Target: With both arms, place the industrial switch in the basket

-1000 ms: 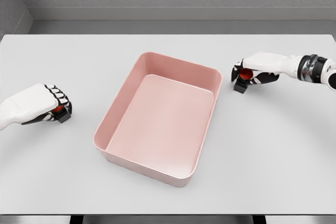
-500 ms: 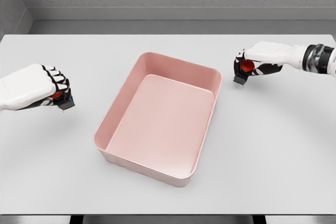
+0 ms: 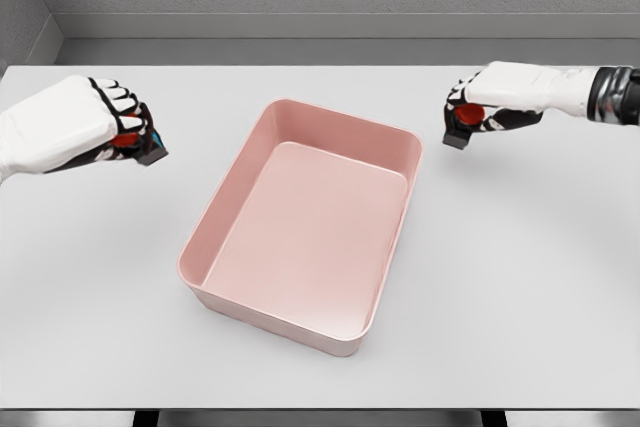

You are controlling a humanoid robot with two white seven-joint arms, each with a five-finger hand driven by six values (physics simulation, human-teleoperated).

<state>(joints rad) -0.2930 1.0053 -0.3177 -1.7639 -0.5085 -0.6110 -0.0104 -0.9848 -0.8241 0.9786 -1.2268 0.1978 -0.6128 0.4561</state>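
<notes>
switches, red-buttoned: left hand (image 3: 85, 127) grips one (image 3: 140, 142), right hand (image 3: 490, 102) grips another (image 3: 462, 127), either side of the pink basket (image 3: 395, 142).

We see a basket (image 3: 300, 237) that looks like smooth pink plastic, matt with a soft sheen on its floor. The table (image 3: 500, 277) is a plain light-grey surface, smooth and matt. Both hands, left (image 3: 85, 127) and right (image 3: 500, 97), have glossy white shells that look like hard plastic, with black joints. Each switch, left (image 3: 140, 142) and right (image 3: 462, 127), shows a dark matt body and a smooth red button. The right wrist (image 3: 612, 95) carries a dark, metallic-looking ring.
</notes>
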